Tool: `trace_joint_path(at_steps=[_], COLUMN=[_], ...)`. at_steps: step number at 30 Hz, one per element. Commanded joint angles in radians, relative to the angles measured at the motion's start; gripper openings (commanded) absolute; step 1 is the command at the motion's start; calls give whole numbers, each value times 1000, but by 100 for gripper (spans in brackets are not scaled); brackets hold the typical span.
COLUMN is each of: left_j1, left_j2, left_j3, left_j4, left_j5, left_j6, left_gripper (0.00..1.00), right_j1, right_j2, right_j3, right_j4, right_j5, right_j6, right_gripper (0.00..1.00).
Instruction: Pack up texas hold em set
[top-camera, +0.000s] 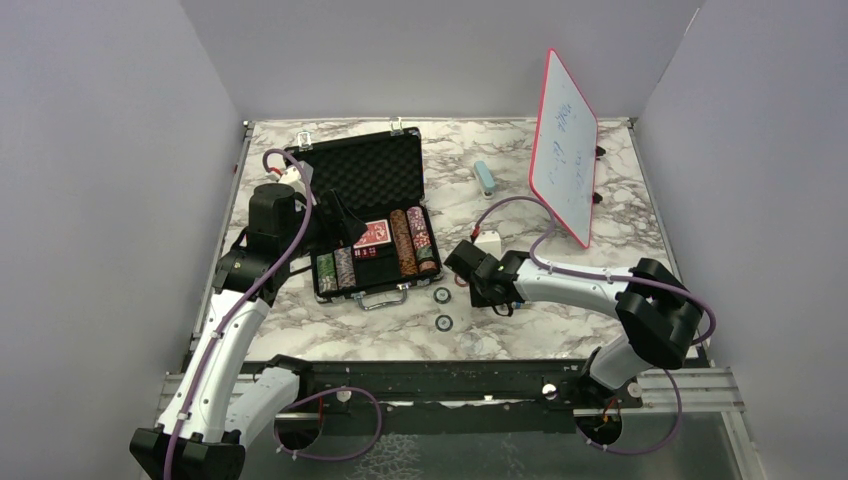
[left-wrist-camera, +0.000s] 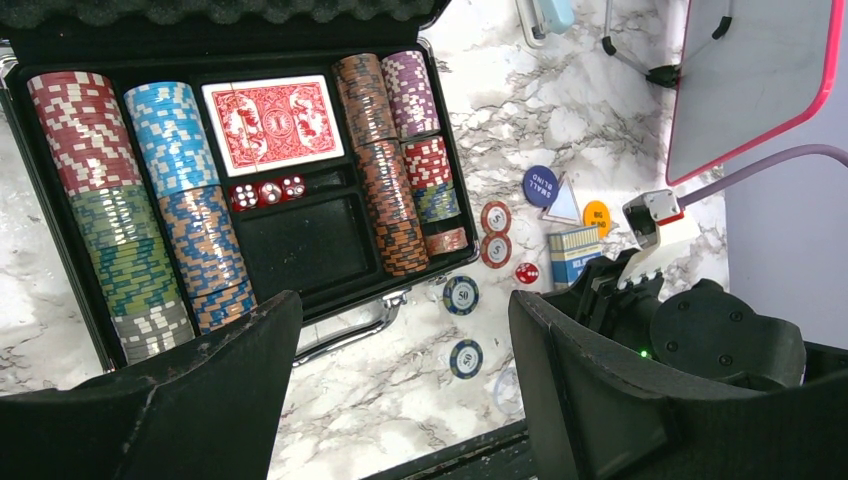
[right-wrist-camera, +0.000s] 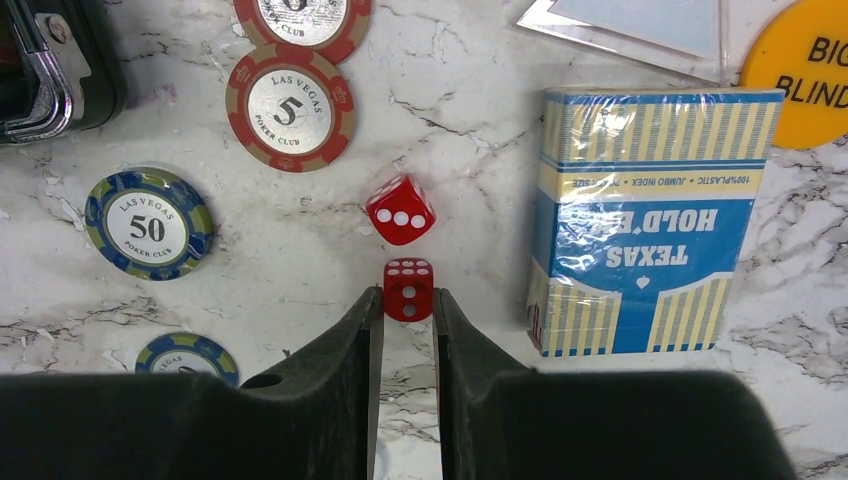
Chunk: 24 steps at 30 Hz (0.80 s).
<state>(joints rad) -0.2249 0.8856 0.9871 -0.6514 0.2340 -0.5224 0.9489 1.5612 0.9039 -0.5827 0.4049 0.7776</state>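
The black briefcase (top-camera: 365, 170) lies open with its foam lid back. In the left wrist view its tray (left-wrist-camera: 300, 240) holds rows of striped chips (left-wrist-camera: 100, 180), a red card deck (left-wrist-camera: 272, 122) and red dice (left-wrist-camera: 266, 192). My left gripper (left-wrist-camera: 405, 310) is open and empty above the case, near the red card deck. My right gripper (right-wrist-camera: 408, 305) is shut on a red die (right-wrist-camera: 408, 290) resting on the table right of the case. A second red die (right-wrist-camera: 400, 209) lies just beyond it. The blue card deck (right-wrist-camera: 645, 220) is to its right.
Loose on the marble are two red 5 chips (right-wrist-camera: 289, 108), two blue 50 chips (top-camera: 442, 295), a blue round button (left-wrist-camera: 540, 186) and a yellow button (right-wrist-camera: 805, 70). The red-framed whiteboard (top-camera: 563, 145) stands at the back right, with a pale blue block (top-camera: 485, 178) beside it.
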Motion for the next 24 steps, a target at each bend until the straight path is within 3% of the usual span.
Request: trace_joint_path(at_steps=[1, 6, 14, 24], left_j1=[-4, -4, -4, -4], left_j2=[-8, -10, -5, -43], left_j3=[6, 3, 5, 8], left_j4=[25, 24, 25, 22], left_j5=[-24, -25, -29, -130], left_j6=[12, 15, 25, 36], left_gripper=[78, 78, 78, 78], right_j1=[-2, -3, -2, 11], right_j2=[23, 36, -1, 9], right_j3=[8, 9, 30, 180], right_j4=[1, -5, -10, 23], right_j5=[2, -1, 9, -122], right_j6=[-6, -1, -13, -65], right_gripper=[28, 32, 19, 18])
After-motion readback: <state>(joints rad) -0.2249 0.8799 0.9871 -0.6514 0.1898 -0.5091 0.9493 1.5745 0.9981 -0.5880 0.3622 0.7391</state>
